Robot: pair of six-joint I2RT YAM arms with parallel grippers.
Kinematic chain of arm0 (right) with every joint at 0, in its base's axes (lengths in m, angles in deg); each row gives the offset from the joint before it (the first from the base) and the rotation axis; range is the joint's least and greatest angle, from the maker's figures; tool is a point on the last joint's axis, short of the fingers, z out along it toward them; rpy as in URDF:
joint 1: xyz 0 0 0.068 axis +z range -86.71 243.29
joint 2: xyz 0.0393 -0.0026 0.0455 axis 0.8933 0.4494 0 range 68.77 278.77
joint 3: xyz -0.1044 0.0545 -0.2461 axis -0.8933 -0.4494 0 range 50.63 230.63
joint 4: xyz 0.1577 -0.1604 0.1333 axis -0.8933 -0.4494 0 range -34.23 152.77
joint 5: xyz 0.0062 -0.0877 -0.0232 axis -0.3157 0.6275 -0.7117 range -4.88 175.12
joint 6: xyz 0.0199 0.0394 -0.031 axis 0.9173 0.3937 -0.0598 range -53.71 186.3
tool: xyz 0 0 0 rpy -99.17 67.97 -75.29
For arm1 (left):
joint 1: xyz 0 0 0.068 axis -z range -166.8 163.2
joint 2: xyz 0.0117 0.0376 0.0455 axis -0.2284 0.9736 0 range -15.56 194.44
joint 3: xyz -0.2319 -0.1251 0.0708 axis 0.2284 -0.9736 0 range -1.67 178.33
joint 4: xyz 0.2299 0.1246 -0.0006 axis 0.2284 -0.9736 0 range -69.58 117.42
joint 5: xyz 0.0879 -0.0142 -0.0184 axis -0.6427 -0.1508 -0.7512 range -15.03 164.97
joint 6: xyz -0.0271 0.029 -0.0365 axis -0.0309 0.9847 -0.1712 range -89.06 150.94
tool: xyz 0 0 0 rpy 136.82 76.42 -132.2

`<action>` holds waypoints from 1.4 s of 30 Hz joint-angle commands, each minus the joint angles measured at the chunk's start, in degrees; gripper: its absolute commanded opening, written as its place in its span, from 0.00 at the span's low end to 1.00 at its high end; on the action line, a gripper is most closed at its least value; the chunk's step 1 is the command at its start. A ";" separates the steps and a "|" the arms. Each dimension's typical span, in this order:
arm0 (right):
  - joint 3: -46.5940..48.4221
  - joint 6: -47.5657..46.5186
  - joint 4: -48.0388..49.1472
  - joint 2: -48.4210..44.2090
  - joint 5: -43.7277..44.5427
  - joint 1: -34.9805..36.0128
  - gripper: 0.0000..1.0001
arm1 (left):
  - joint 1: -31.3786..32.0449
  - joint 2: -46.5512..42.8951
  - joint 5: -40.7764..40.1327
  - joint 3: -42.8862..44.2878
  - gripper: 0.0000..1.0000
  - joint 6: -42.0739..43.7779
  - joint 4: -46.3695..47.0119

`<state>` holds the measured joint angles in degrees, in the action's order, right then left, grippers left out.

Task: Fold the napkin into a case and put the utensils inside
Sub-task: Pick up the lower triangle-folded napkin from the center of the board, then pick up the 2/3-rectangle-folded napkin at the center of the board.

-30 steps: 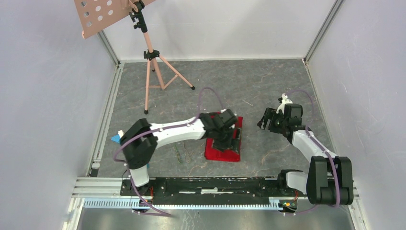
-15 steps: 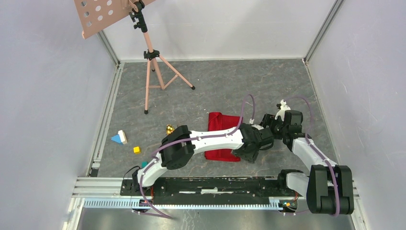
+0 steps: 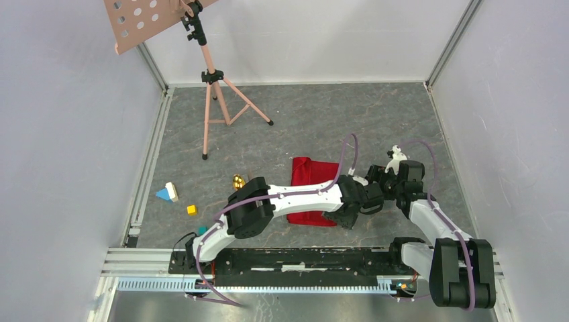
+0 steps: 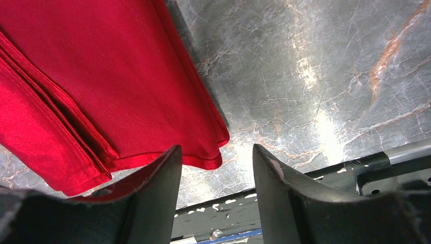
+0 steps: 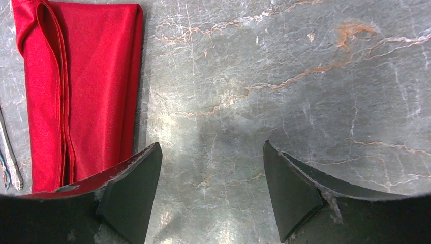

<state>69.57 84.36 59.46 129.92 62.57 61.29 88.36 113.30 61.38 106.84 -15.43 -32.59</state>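
**A:** What are the surface and the room like, starting from the left?

**B:** There is a pale wall (image 3: 67, 134) on the left, then a metal rail (image 3: 144, 174) along the edge of a grey marbled table (image 3: 302, 121). A pink tripod stand (image 3: 209, 100) is at the back, left of centre, and its perforated board is cut off by the top edge. Nearer the arms there are three small blocks: blue and white (image 3: 166, 193), yellow (image 3: 192, 210) and teal (image 3: 202, 229).

**A:** And the napkin?

**B:** The napkin (image 3: 312, 173) lies around the middle of the table, folded into a broad red rectangle with its layered hems showing. The left arm reaches across it and hides the middle part.

**A:** What else is hard to make out?

**B:** Just left of the napkin there is a small gold piece (image 3: 237, 181), too small to tell what it is. In the right wrist view, one thin metal utensil (image 5: 11, 160) lies beside the napkin's left edge, cut off by the frame.

**A:** How are the claws?

**B:** The left gripper (image 4: 216, 152) is spread wide and holds nothing. It sits at the napkin's near right corner. One finger overlaps the red hem, but I cannot tell whether it touches. The right gripper (image 5: 211, 147) is also wide and holds nothing. It is over bare marble just to the right of the napkin. Another pale wall (image 3: 510, 134) closes off the right side.
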 commanded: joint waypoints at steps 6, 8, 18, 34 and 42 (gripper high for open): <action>-0.97 -0.77 -1.23 -1.80 -0.79 -0.20 0.80 | -0.95 1.18 -2.96 0.32 0.51 -1.49 1.45; -0.87 -0.68 -1.15 -1.74 -0.70 -0.29 0.80 | -1.08 1.54 -2.53 0.09 0.49 -1.49 2.09; 0.49 -0.78 -0.78 2.07 -1.80 -2.28 0.83 | -1.75 0.93 -0.12 -5.43 0.46 -1.66 7.02; -0.77 8.98 9.24 8.24 -12.67 -1.98 0.93 | -3.50 -13.46 -1.33 -16.53 0.02 -0.77 14.38; -2.47 22.27 23.96 16.22 -15.99 6.15 0.89 | -4.05 -16.67 -0.49 -19.16 0.02 -0.15 15.18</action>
<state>69.85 98.09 76.51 142.68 48.85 64.27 84.64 99.99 61.45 88.52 -15.45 -20.06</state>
